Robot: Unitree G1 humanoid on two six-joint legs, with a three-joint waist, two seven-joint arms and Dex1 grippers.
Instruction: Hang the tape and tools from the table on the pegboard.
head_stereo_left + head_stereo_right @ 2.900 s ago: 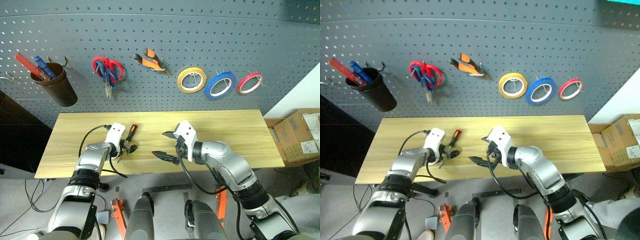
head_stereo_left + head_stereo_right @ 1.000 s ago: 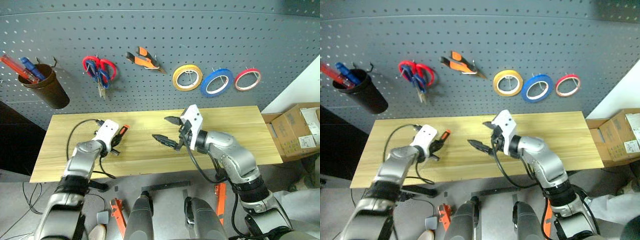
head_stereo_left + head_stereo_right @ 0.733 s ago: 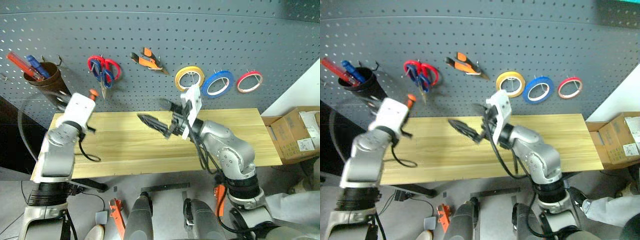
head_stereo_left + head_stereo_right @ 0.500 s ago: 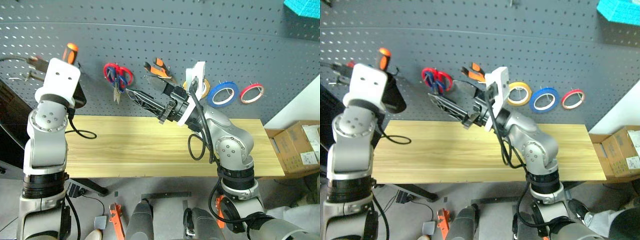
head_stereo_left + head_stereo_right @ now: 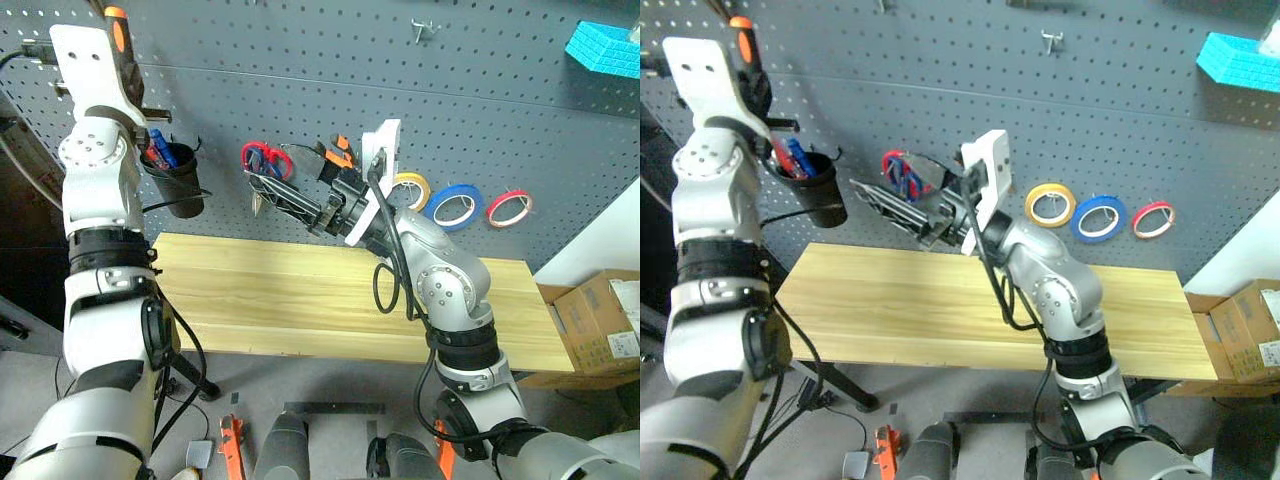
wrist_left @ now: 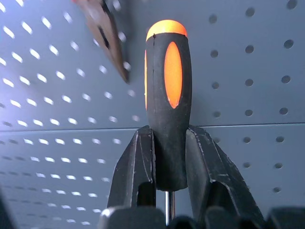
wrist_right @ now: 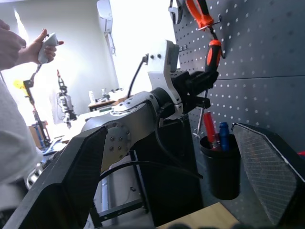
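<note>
We judge the screwdriver point(image 6: 169, 95) light, rigid, its handle grippy; left claw point(image 6: 174, 162) clamps its handle base, right claw point(image 5: 300, 195) gapes empty.

The pegboard point(image 5: 300, 70) stands behind the desk point(image 5: 300, 300). On it, from frame left to right, hang a cup point(image 5: 180, 185), scissors point(image 5: 262, 158), pliers point(image 5: 342, 148) and three tape rolls point(image 5: 455, 207).
</note>
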